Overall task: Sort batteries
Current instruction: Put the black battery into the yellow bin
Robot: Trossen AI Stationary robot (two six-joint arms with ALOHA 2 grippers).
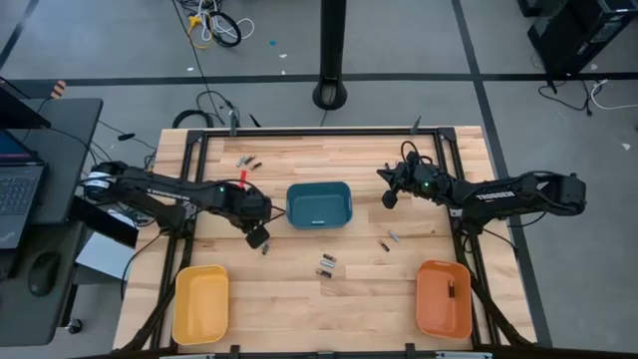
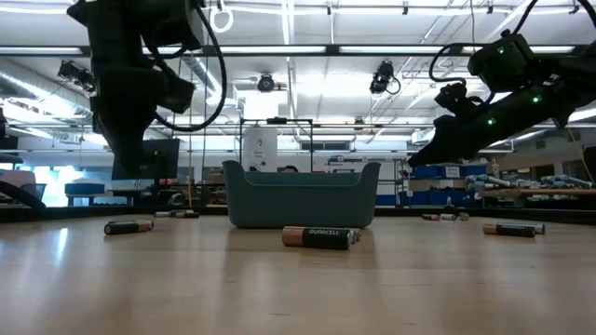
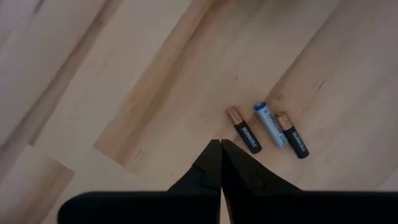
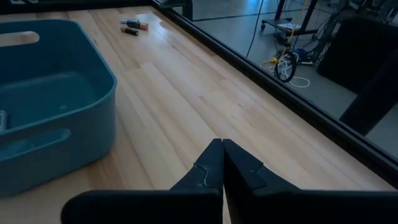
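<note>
A: What risk was judged greatest at that moment?

B: A botched pick was thought likeliest. The left gripper (image 3: 221, 144) was held just above the desk (image 1: 299, 299) with its fingers pressed together on nothing, pointing at three batteries (image 3: 268, 129) lying side by side, nearly touching. If the fingers were opened and lowered there, two cells could be caught at once, or a neighbour could be nudged and set rolling, since round cells roll easily on smooth wood.

A: And the right side?

B: The right gripper (image 4: 222, 144) was also seen closed and empty, raised beside the teal bin (image 1: 319, 204), on its right. Little hazard was judged there, save a clip against the bin wall if it were swung across.

A: How were the batteries described?

B: Small cylinders, most dark-bodied with copper-toned ends; one of the three under the left wrist was pale blue and white. "Duracell" lettering could be read on one lying in front of the bin in the low view (image 2: 319, 236). Sizes seemed to vary slightly.

A: Where were they found?

B: Scattered: a few near the far edge of the desk (image 1: 247, 162), a cluster in front of the bin (image 1: 326, 265), a pair toward the right (image 1: 388, 240). One was seen lying in the orange tray (image 1: 444, 299); the yellow tray (image 1: 200, 304) appeared unfilled. Mis-sorting was judged possible where lengths differ so little.
</note>
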